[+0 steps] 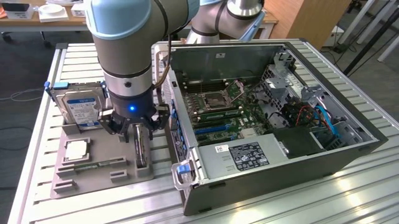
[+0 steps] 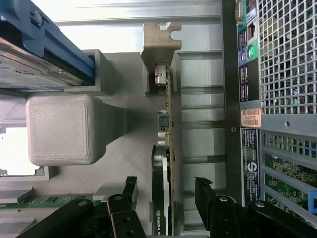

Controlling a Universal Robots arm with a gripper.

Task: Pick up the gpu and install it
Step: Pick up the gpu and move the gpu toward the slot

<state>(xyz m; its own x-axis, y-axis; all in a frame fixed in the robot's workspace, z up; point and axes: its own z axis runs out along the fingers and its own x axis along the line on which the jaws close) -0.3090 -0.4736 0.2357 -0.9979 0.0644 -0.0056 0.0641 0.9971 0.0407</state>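
Claw (image 1: 137, 135): jaws wide, pointing straight down, one black finger (image 2: 128, 187) on each side of the gpu (image 1: 141, 151) with a gap showing at both faces; nothing gripped. The gpu: dark card standing on its long edge in a slot of the grey holder tray (image 1: 93, 175), its pale metal end bracket (image 2: 159, 42) at the end away from the fingers. Same tray, toward the exterior view's left: hard drive (image 1: 80, 109) with blue-white label, upright in its own slot; a square processor (image 1: 76, 149) lying flat; a narrow green memory stick (image 1: 93, 164) standing on its long edge. Just beside the tray, on the exterior view's right: computer case (image 1: 299, 170), side panel off, motherboard (image 1: 224, 109) exposed. Tray and case both sit on a slatted aluminium table (image 1: 37, 140).
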